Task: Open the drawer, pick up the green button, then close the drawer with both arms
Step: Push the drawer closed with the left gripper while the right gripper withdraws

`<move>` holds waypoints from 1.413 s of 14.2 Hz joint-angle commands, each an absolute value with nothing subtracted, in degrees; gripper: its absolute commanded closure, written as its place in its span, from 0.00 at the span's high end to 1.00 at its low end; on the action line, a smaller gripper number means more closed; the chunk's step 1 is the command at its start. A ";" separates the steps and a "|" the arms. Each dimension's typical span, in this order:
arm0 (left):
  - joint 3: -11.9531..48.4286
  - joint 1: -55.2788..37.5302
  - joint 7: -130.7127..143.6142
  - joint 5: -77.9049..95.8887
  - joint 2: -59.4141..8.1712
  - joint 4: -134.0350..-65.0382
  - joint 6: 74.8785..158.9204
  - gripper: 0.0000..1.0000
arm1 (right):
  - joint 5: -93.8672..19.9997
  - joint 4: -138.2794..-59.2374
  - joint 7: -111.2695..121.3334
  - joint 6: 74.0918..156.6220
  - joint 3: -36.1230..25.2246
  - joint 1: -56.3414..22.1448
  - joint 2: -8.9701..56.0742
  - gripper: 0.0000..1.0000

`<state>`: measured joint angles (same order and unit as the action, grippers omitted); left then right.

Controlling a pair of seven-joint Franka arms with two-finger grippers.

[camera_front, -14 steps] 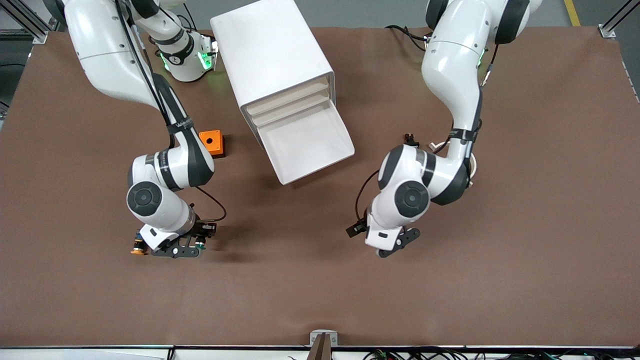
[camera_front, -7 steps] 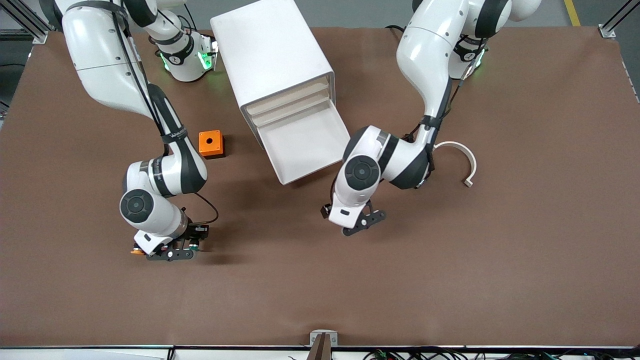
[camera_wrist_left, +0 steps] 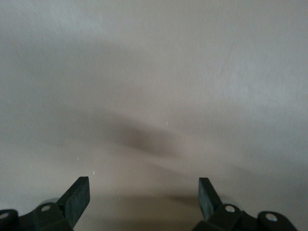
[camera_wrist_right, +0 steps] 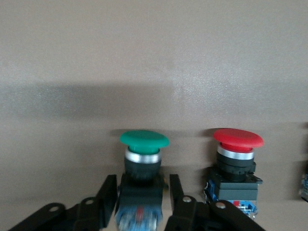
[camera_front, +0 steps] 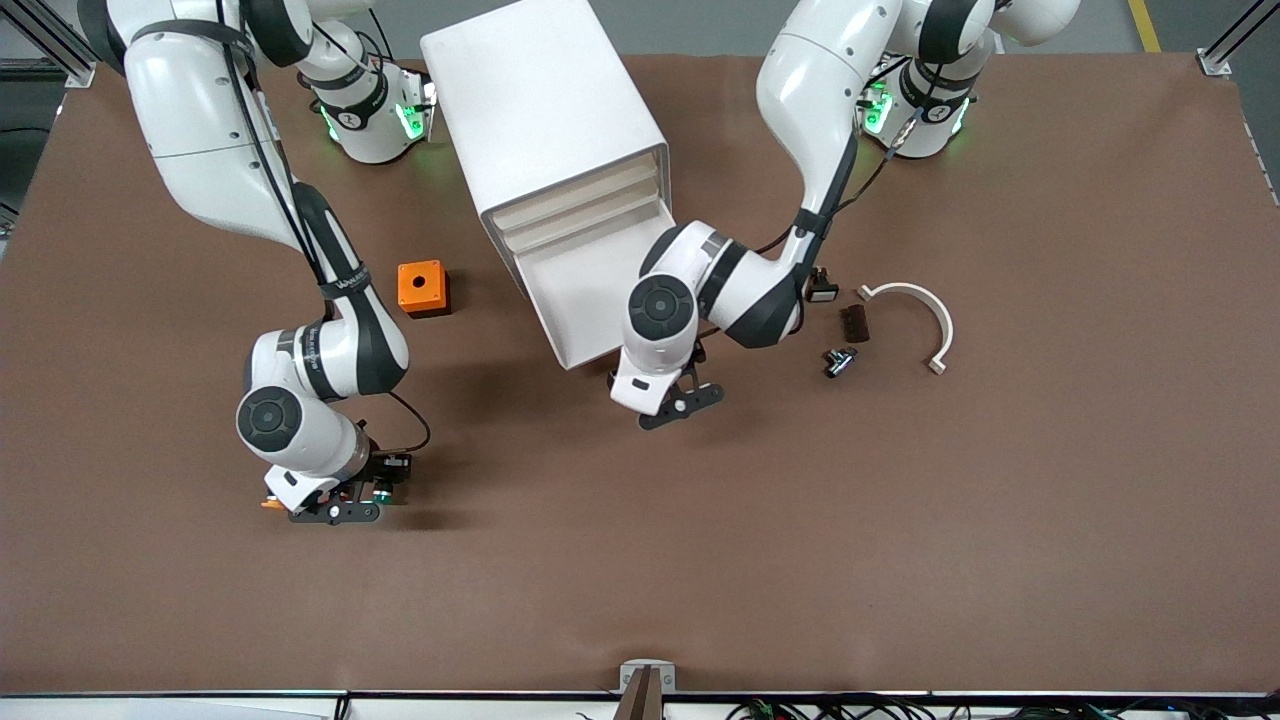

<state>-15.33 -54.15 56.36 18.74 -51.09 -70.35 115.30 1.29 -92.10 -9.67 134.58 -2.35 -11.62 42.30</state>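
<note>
R pincer (camera_front: pixel 338 511) is sitting low on the bench (camera_front: pixel 900 520), toward the R arm's end and nearer the front cam than the orange box (camera_front: pixel 422 287). In the R wrist view its jaws are flanking the green-cap button (camera_wrist_right: pixel 142 163), one each side of the black body w/ a thin gap showing, so narrow and not clamping. The button is lying on its side on the bench. A red-cap button (camera_wrist_right: pixel 236 166) is lying just beside it, also on its side and apart from the jaws.

L pincer (camera_front: pixel 668 405) is hanging over the bench at the front corner of the drawer (camera_front: pixel 590 300), jaws wide w/ nothing between them.

The drawer is sticking well out of the white cabinet (camera_front: pixel 545 110) at the bottom of the stack, tray looking bare where visible; L arm's wrist is covering part of it.

Toward the L arm's end, a white curved piece (camera_front: pixel 915 305) and a few small dark parts (camera_front: pixel 853 322) are lying near each other on the bench.
</note>
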 commanded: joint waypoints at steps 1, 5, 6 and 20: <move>-15.21 -56.16 57.65 18.37 -48.96 -72.77 113.65 0.99 | 1.67 -91.67 -9.76 134.39 -1.41 -10.81 41.58 1.00; -11.87 -56.43 60.46 18.37 -48.69 -72.77 112.24 0.99 | 2.11 -90.61 -9.32 124.83 -1.49 -10.02 36.41 1.00; -10.91 -56.43 61.25 18.37 -48.52 -72.77 112.24 0.99 | 2.20 -90.53 -9.23 121.76 -1.49 -9.24 34.30 1.00; -3.87 -56.25 67.76 29.52 -49.13 -73.56 112.24 0.99 | 1.93 -90.35 -1.32 87.64 -1.49 -0.35 9.23 1.00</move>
